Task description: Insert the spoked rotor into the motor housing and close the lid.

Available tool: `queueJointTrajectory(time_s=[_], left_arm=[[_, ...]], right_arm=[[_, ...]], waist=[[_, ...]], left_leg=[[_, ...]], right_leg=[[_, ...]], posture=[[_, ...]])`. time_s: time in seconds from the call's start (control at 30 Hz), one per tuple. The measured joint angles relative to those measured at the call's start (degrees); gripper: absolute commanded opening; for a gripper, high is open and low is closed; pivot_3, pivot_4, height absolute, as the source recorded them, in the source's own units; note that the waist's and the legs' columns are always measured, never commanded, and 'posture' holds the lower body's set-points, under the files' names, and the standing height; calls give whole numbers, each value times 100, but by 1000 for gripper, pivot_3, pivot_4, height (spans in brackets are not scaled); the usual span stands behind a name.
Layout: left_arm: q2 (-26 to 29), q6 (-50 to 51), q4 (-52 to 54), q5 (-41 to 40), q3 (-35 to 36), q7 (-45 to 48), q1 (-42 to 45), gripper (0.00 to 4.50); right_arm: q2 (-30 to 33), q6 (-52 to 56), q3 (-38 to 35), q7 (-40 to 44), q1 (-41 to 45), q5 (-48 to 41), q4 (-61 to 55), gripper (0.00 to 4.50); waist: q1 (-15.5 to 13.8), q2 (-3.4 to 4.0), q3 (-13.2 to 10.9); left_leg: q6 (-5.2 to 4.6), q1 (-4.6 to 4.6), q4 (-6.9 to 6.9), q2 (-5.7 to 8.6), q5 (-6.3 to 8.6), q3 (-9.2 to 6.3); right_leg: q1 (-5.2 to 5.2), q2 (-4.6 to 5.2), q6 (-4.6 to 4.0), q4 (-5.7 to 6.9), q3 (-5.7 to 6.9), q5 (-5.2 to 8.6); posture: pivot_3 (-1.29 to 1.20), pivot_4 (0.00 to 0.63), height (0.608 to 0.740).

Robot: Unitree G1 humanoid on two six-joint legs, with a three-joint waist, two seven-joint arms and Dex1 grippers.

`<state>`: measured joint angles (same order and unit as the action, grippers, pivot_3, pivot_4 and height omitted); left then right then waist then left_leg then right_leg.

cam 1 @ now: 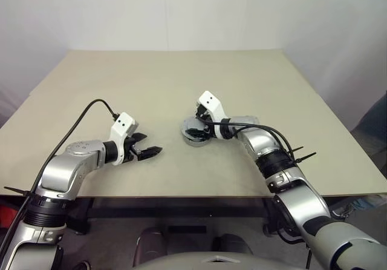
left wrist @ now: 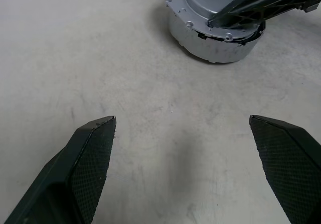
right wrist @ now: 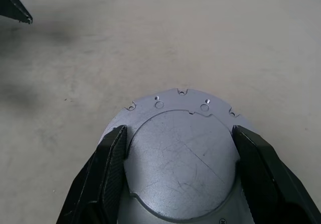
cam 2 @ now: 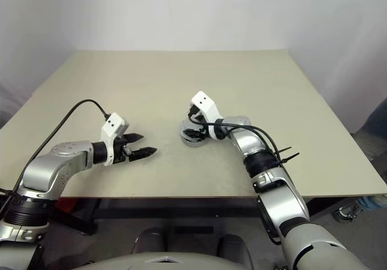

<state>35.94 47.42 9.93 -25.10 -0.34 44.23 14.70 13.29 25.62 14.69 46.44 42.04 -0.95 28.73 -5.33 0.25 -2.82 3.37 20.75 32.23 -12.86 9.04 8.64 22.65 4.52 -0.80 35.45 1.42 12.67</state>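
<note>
Straddling round silver lid (right wrist: 180, 158), right gripper (right wrist: 178, 143) apart; left gripper (left wrist: 183, 133) wide apart

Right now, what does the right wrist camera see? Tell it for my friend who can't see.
The right gripper's two black fingers stand on either side of a round silver lid closed on the motor housing, on a beige table. The left gripper's black fingertip pokes into one corner.

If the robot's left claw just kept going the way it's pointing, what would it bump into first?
Probably the silver motor assembly with the right gripper at it; bare table lies between it and the open left gripper. Depth is uncertain.
</note>
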Motion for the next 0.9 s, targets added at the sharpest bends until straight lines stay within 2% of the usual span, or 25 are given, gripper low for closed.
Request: queueJointTrajectory(time_s=[0.27, 0.9], left_arm=[[0, 0, -1, -1, 0, 0, -1, 4500], [0, 0, -1, -1, 1, 2, -1, 4500]], right_arm=[[90, 237, -51, 248, -36, -107, -224, 3214], [262, 384, -48, 351, -200, -226, -591, 3214]], waist=[[1, 0, 0], [-20, 3, -2]], left_leg=[[-4, 30, 0, -1, 3, 0], [-4, 42, 0, 1, 4, 1]], right_leg=[[16, -1, -38, -6, 1, -21], [19, 1, -40, -11, 3, -18]], posture=[[0, 0, 740], [0, 0, 740]])
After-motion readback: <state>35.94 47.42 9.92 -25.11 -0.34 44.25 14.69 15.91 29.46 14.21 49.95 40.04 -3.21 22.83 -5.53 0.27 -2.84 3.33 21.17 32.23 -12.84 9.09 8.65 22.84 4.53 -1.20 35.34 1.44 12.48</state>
